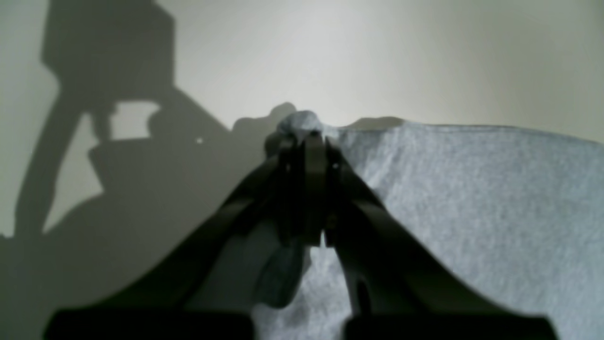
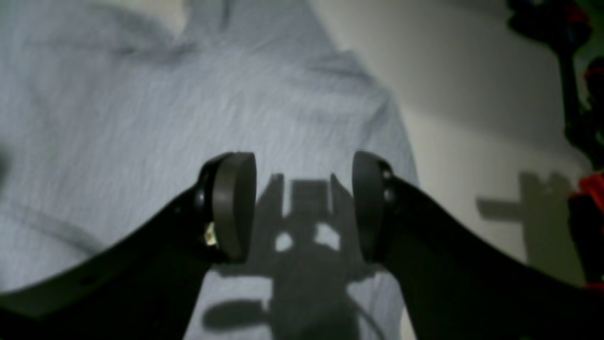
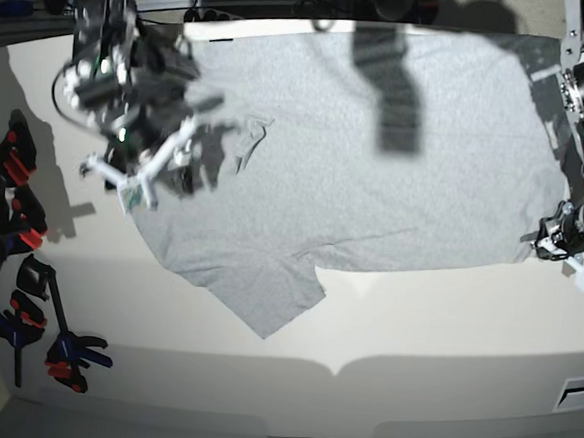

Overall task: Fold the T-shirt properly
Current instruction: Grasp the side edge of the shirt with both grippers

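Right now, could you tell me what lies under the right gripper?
The T-shirt lies spread beneath the open right gripper, its shadow cast on the cloth. The white table under the cloth is hidden.

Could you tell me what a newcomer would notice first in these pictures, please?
The big grey T-shirt spread flat across the white table dominates the base view. At its right-hand corner in that view, the left gripper is shut on a bunched bit of cloth, while the right gripper hangs open above the shirt's other end. Coloured clamps lie along the table's left edge.

T-shirt (image 3: 377, 155) spread across table (image 3: 445, 330); clamps (image 3: 26, 291) lie at its left edge
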